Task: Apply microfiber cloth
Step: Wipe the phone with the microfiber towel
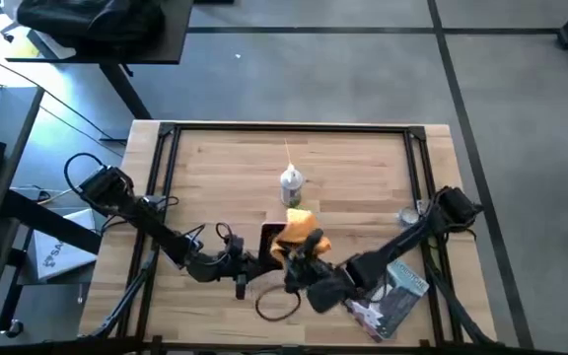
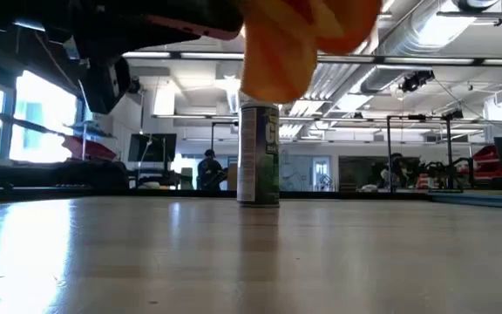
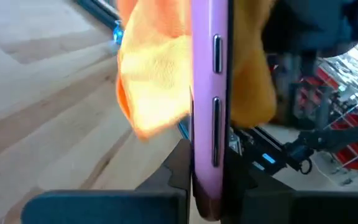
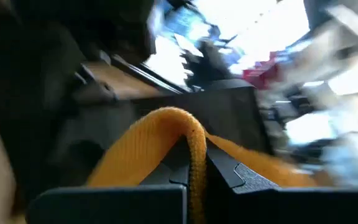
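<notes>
1. One soft orange-yellow microfiber cloth hangs bunched above the light wooden bench, toward six o'clock of the bench's middle in the high view. In the low view it droops from the top edge.
2. One slim phone with a pink edge and dark face is held on its edge; in the left wrist view the cloth lies against it and shows on both sides of it.
3. The left gripper comes in from nine o'clock, and its fingers are clamped on the phone's lower end.
4. The right gripper comes in from four o'clock; its fingers pinch a fold of the cloth.
5. One upright white-and-green spray bottle stands on the bench at twelve o'clock of the cloth, apart from it; in the low view it stands just below the hanging cloth.
6. One grey-blue printed packet lies at the bench's four o'clock corner.
7. One small glass jar sits near the right edge, at three o'clock.
8. The right gripper's own dark cable loop hangs in the air at six o'clock.
</notes>
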